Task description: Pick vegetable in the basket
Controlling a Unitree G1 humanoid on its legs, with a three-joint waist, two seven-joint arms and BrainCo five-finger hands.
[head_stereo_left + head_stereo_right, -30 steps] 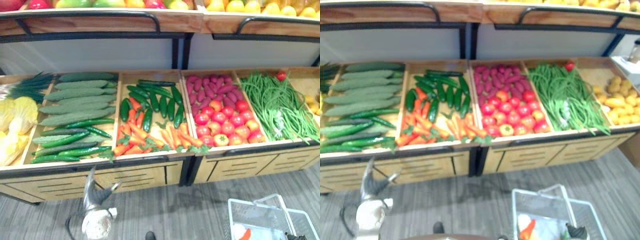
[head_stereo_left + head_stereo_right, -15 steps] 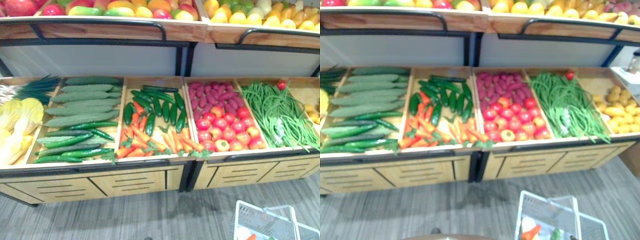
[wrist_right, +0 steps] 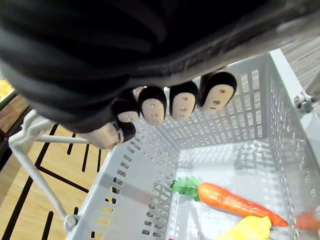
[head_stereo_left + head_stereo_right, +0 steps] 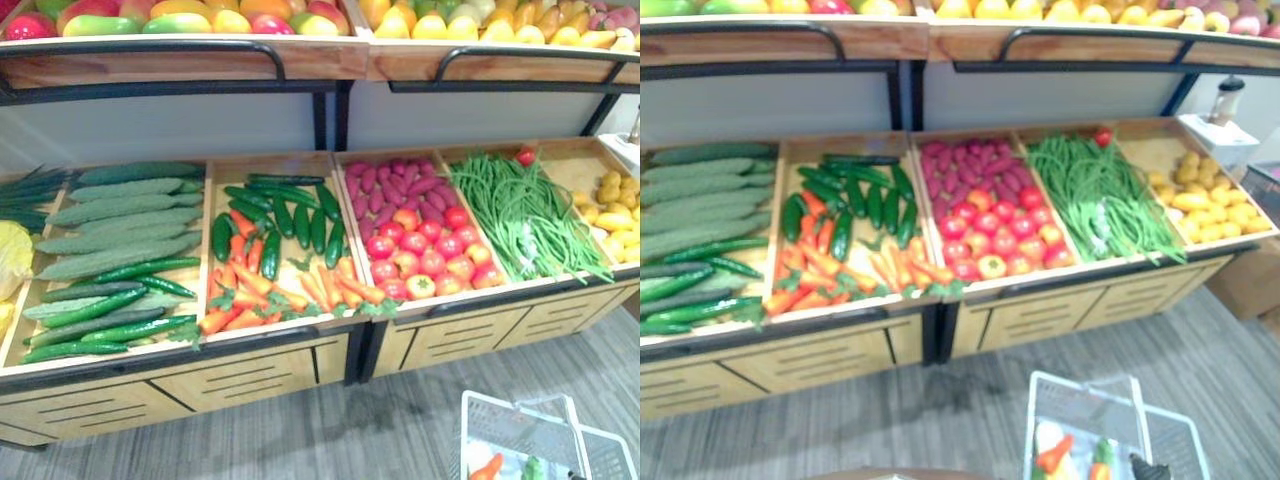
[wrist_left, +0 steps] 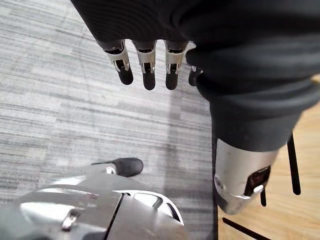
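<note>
A white wire basket (image 4: 482,418) hangs low at the right over the grey floor. In it lie a carrot (image 3: 235,200) with green leaves, a yellow piece (image 3: 247,231) and a second carrot (image 4: 1102,452). My right hand (image 3: 165,102) is above the basket's open top, fingers curled; the white handle (image 3: 27,131) runs in under them. My left hand (image 5: 145,62) hangs over the floor beside the wooden stand, fingers straight and holding nothing. The stand's bins hold long cucumbers (image 4: 120,215), carrots (image 4: 270,290) and dark green cucumbers (image 4: 290,210).
Further bins hold tomatoes (image 4: 420,260), purple sweet potatoes (image 4: 395,182), green beans (image 4: 520,215), potatoes (image 4: 615,205) and cabbage (image 4: 12,260). A shelf of fruit (image 4: 200,18) with a black rail overhangs the bins. Drawer fronts (image 4: 240,375) face the open floor.
The camera has tilted up and turned right, shifting the bins leftward. My left hand, raised at the lower left a second ago, has dropped out of the eye views. The basket stays at the lower right.
</note>
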